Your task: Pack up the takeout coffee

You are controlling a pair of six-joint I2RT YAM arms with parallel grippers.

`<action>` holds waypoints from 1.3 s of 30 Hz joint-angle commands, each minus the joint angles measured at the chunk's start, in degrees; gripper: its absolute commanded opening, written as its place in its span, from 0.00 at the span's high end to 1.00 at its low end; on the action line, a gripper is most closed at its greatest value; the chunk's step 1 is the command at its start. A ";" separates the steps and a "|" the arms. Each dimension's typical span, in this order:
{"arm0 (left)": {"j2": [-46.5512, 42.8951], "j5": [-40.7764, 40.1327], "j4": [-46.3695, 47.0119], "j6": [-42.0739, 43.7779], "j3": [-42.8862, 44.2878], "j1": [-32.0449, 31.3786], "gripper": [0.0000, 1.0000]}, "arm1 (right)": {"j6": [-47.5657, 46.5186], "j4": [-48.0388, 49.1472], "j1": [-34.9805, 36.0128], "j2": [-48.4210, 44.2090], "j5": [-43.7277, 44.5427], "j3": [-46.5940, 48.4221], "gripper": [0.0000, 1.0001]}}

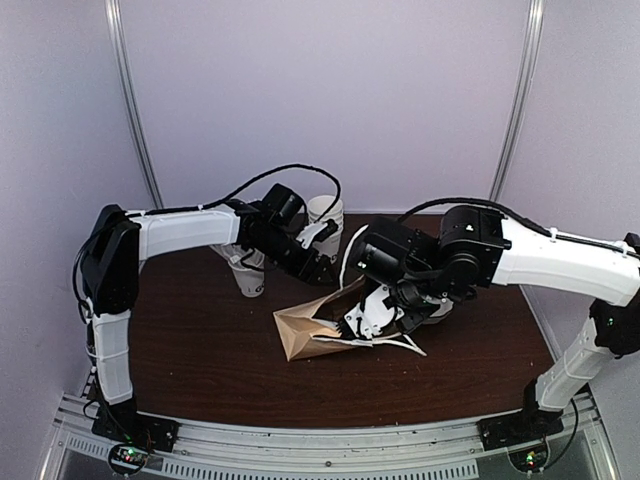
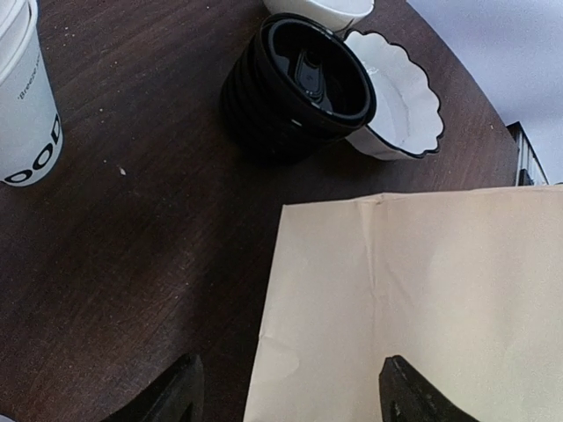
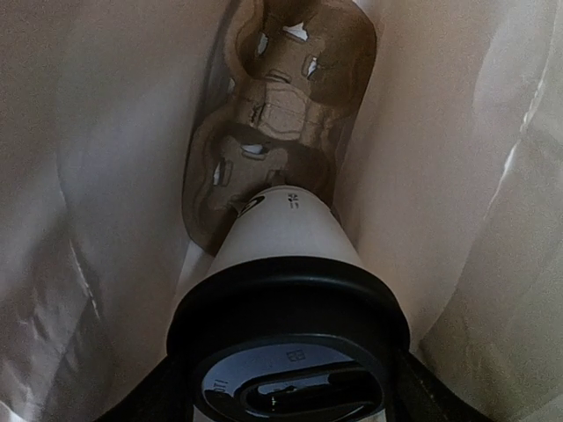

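The takeout coffee [image 3: 286, 233] is a white paper cup with a black lid [image 3: 290, 308]. It sits deep inside the tan paper bag [image 3: 106, 176], bottom pointing toward a brown cardboard cup carrier [image 3: 281, 105]. My right gripper [image 3: 290, 391] is shut on the cup, a finger pressed against each side of the lid. From above, the right gripper [image 1: 372, 318] reaches into the mouth of the bag [image 1: 300, 338], which lies on its side. My left gripper [image 2: 295, 391] hangs open over the bag's outer face [image 2: 422, 299], holding nothing. It hovers by the bag's far edge [image 1: 320, 268].
A stack of black lids [image 2: 299, 83] and a white scalloped paper dish [image 2: 400, 105] stand just beyond the bag. White lettered cups [image 2: 22, 114] stand at the left, also seen from above [image 1: 248, 275]. More white cups [image 1: 325, 215] sit by the back wall.
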 commanded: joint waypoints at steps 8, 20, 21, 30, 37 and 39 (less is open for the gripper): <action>-12.83 2.90 7.51 0.43 -5.38 0.25 0.28 | -1.14 -3.15 1.30 -0.57 0.23 0.80 0.45; -13.35 0.69 4.38 2.87 -6.70 0.30 0.27 | 1.15 -4.91 4.17 -1.13 -0.53 5.64 0.44; -12.78 0.86 4.63 2.93 -6.90 0.26 0.28 | 1.23 -4.69 4.13 -1.20 -0.55 5.42 0.44; -8.13 2.37 5.68 2.94 -6.80 1.08 0.27 | -2.43 1.37 2.46 -2.23 0.39 0.04 0.45; -4.44 4.49 4.95 3.15 -4.62 1.39 0.27 | -3.74 4.22 -0.19 -0.08 -0.61 -0.81 0.45; -3.75 4.53 5.04 3.22 -4.61 1.55 0.27 | -4.20 5.49 -0.72 0.26 -0.63 -0.83 0.45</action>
